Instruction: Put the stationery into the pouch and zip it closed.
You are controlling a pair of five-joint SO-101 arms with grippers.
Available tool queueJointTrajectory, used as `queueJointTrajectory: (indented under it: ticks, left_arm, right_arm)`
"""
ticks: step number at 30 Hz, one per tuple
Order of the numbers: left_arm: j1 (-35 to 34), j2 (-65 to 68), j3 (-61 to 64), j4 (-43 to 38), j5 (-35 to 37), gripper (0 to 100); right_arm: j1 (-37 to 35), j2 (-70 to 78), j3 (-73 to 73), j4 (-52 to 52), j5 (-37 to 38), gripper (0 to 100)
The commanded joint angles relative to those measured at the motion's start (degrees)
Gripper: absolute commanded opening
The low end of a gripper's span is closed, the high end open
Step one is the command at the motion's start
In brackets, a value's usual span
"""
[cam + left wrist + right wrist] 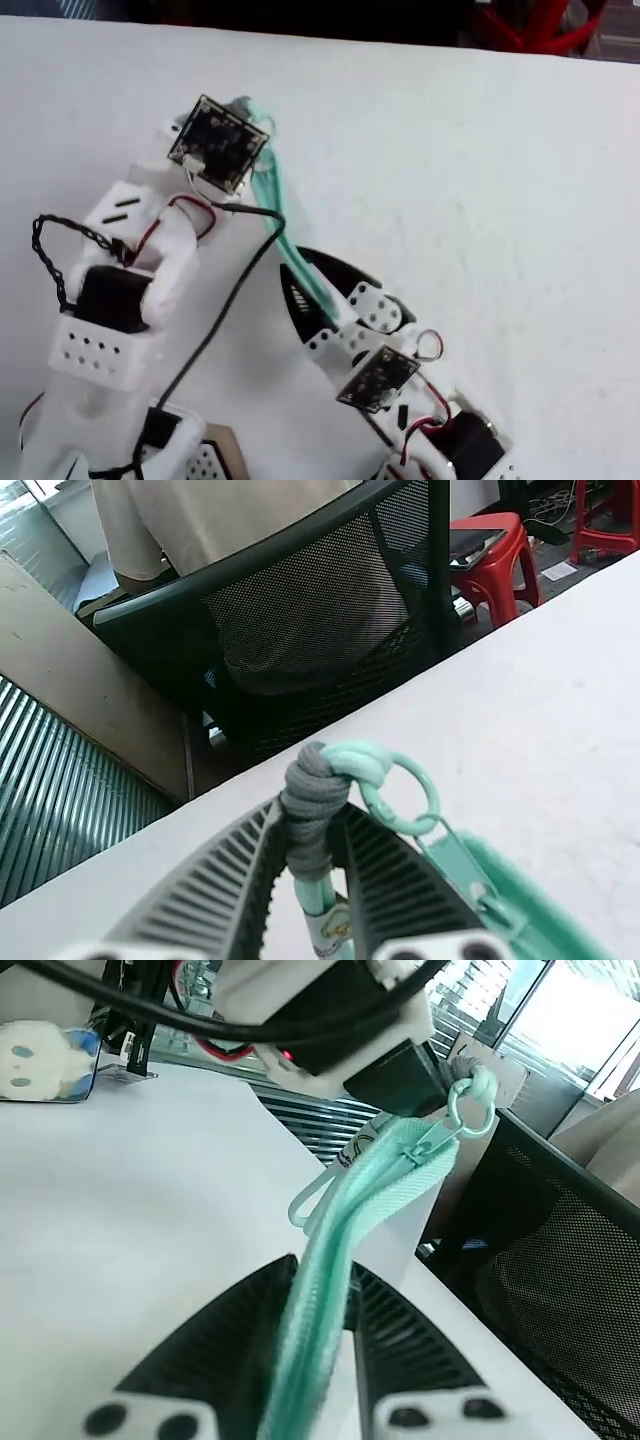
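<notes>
Left gripper (308, 825) pinches the grey knotted cord (312, 780) of the mint-green fabric zip pouch (272, 195); right gripper (320, 1285) clamps its opposite end.

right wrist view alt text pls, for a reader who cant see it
The right tool pinches the edge of a mint green pouch over the white table. The pouch stretches away to the left tool, which grips the cord loop on its zip ring. A black mesh chair stands behind.

Pouch (272, 195) between left gripper (312, 812) behind and right gripper (322, 1278) in front
</notes>
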Motion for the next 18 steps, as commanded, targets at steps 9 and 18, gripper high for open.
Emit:
queueJointTrajectory:
  ticks: [9, 18]
  left_arm:
    - [-10.6, 12.4, -2.8, -10.1, -0.3, 2]
    - [-11.6, 13.8, -7.7, -6.0, -0.3, 2]
  right_arm:
    - [-1.9, -0.9, 0.5, 2.9, 1.1, 2.1]
    - [-1.9, -0.9, 0.8, 2.8, 1.2, 2.1]
